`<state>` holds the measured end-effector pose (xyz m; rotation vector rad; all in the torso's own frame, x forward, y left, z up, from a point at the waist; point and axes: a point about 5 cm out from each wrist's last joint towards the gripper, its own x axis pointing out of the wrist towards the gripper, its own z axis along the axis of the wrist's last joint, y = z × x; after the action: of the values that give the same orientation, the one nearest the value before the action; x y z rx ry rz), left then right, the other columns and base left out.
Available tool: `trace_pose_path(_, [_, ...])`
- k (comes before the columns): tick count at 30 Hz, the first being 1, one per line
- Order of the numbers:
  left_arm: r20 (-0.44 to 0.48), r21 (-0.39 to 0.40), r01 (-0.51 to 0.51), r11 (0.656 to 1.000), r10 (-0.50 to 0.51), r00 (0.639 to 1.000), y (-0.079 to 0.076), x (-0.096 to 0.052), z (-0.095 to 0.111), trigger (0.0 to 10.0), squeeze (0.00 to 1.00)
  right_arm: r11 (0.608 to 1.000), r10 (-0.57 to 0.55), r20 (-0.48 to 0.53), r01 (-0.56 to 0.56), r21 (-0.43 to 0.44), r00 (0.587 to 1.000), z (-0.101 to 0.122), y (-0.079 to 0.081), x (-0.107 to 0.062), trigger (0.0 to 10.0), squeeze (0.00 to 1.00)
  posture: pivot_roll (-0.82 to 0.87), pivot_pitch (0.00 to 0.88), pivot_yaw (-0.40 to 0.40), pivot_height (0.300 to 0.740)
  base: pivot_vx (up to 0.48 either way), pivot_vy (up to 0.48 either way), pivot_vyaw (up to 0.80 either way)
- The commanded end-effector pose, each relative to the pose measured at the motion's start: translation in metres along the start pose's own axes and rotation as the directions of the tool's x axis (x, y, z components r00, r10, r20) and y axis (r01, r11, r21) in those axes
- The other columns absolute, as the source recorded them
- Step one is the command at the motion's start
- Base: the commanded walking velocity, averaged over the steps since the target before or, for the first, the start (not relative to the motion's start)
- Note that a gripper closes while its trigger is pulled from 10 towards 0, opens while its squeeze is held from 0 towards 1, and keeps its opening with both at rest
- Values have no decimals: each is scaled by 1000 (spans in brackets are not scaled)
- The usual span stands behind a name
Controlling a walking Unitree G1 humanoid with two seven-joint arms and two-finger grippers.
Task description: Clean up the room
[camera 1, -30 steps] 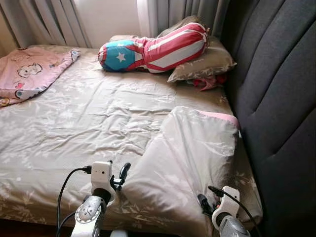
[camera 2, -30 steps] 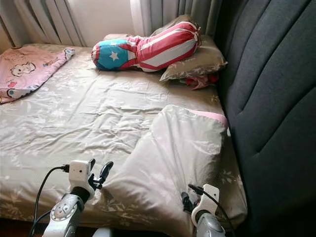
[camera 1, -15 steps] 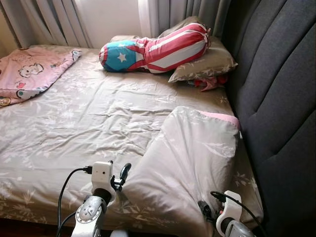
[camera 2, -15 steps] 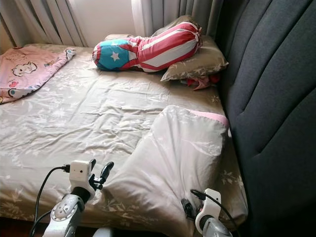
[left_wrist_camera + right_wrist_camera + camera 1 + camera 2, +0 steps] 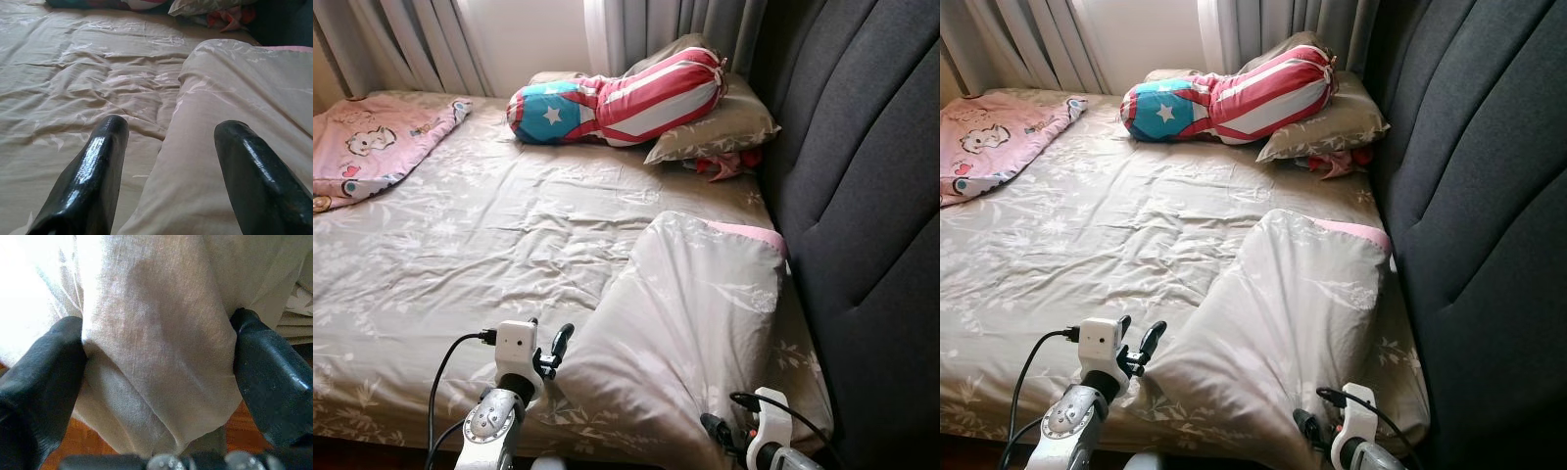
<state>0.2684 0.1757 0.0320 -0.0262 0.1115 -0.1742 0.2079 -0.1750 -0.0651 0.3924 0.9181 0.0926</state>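
Presently, bed (image 5: 460,255): wide mattress under a wrinkled beige sheet with a pale leaf print; dark grey padded headboard (image 5: 862,196) along the robot's right; grey curtains (image 5: 401,44) at the far end
Duvet (image 5: 680,333): beige, same leaf print, lying folded near the headboard side; a pink lining edge shows at its far corner; its near end hangs over the mattress edge toward the robot
Right gripper (image 5: 156,357): low at the near edge of the bed, beside the headboard; fingers (image 5: 44,377) spread on either side of a hanging fold of the duvet, the cloth bunched between them and touching both; jaws not closed; orange-brown floor (image 5: 95,450) visible below the cloth
Left gripper (image 5: 166,161): raised over the near edge of the bed, just left of the duvet; fingers (image 5: 93,171) spread apart, holding nothing; the duvet's left edge lies between and below them
Bolster (image 5: 617,93): long cushion, red and white stripes with a blue end bearing a white star; lying at the far end, its striped end resting on a beige pillow (image 5: 715,127)
Red cloth (image 5: 724,164): small crumpled piece tucked under that pillow, next to the headboard
Pink blanket (image 5: 367,147): cartoon print, bunched at the far left corner of the bed, well apart from the duvet
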Motion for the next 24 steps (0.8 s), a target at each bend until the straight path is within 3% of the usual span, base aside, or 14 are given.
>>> trace_pose_path(1, [-1, 11, 16, 1000, -16, 1000, -3, 1, 1, 10000, 0, 1000, -16, -54, 17, 18, 998, -15, 2, 1, 10000, 0, 27, 9, -46, 662, 0, 0, 0])
trace_pose_path(5, [-3, 16, 10, 1000, -10, 1000, 0, 0, 1, 10000, 0, 997, -76, -40, 77, 10, 996, -13, 8, 7, 10000, 0, 46, 33, -35, 662, 0, 0, 0])
trace_pose_path(21, [4, 53, 10, 999, -10, 1000, 12, -15, 9, 10000, 0, 999, -38, -17, 39, 17, 999, -2, 38, 19, 10000, 0, 115, 111, 6, 662, 0, 0, 0])
trace_pose_path(22, [4, 54, 10, 998, -10, 1000, 13, -16, 9, 10000, 0, 999, -34, -19, 34, 15, 999, -3, 40, 20, 4588, 0, 118, 119, 8, 662, 0, 0, 0])
trace_pose_path(23, [2, 55, 10, 998, -10, 1000, 13, -18, 10, 10000, 0, 999, -29, -22, 30, 15, 999, -5, 41, 20, 0, 0, 119, 123, 9, 662, 0, 0, 0])
trace_pose_path(24, [-2, 56, 9, 998, -9, 1000, 14, -20, 10, 10000, 0, 1000, -24, -32, 25, 13, 999, -8, 44, 21, 0, 0, 119, 128, 10, 662, 0, 0, 0])
